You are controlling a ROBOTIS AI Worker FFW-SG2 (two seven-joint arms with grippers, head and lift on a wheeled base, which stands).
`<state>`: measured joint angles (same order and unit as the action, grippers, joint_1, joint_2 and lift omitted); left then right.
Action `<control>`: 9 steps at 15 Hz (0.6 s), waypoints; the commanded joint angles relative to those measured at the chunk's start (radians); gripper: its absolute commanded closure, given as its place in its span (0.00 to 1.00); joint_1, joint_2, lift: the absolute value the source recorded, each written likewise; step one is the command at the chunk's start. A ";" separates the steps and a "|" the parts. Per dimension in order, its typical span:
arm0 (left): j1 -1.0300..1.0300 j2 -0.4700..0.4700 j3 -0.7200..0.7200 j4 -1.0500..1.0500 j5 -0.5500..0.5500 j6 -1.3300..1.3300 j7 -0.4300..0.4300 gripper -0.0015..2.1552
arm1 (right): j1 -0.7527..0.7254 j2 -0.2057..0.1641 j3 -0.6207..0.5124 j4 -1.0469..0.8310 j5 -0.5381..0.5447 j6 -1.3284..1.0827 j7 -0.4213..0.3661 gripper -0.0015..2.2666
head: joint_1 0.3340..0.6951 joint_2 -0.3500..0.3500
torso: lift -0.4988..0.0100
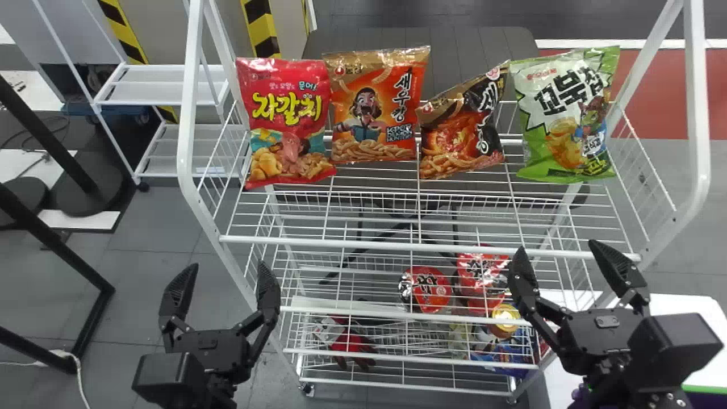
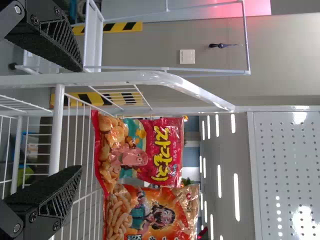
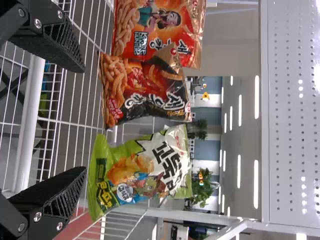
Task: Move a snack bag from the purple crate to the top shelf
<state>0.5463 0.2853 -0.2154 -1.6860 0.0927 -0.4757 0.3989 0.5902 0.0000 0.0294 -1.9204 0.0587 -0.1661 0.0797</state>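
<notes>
Right now, four snack bags stand in a row along the top shelf point(image 1: 369, 246) of the white wire rack. The red bag point(image 1: 287, 122) is by the left end and touches the orange bag point(image 1: 375, 105) beside it. Next comes the black bag point(image 1: 463, 128), tilted so that its top leans toward the green bag point(image 1: 565, 116), which stands upright, or nearly so, by the right end. I can't tell which of the four is the one from the crate.

The right gripper point(image 1: 556, 246) is just before the shelf's front edge, near its right corner, its two fingers spread well apart with nothing between them. The left gripper point(image 1: 227, 266) is parked by the left front corner, fingers also wide apart and holding nothing.

Lower down in the rack lie two red packs point(image 1: 429, 288) toward the right, a yellow-topped container point(image 1: 505, 319) near the right end, and a red glove point(image 1: 353, 345) left of centre. A white table point(image 1: 676, 309) stands off the rack's right side, with a sliver of purple point(image 1: 707, 401) near its closest edge, too cut off to name.
</notes>
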 commanded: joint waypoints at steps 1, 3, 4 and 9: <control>0.004 0.000 0.007 -0.006 -0.001 0.003 0.000 0.06 | -0.001 0.001 0.006 0.000 0.004 -0.003 0.000 0.06 | 1.00 0.62 | 0.98; 0.004 0.000 0.008 -0.006 -0.001 0.006 0.000 0.06 | -0.001 0.001 0.004 0.000 0.004 -0.009 0.000 0.06 | 1.00 0.64 | 0.98; 0.004 0.000 0.008 -0.006 -0.002 0.006 0.000 0.06 | 0.000 0.001 0.006 0.000 0.004 -0.009 0.000 0.06 | 1.00 0.64 | 0.98; 0.003 -0.001 0.008 -0.004 -0.002 0.012 0.000 0.06 | -0.001 0.001 0.009 0.003 0.003 -0.012 0.000 0.06 | 1.00 0.64 | 0.98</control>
<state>0.5493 0.2838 -0.2071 -1.6914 0.0905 -0.4673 0.3988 0.5891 0.0000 0.0381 -1.9200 0.0628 -0.1786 0.0798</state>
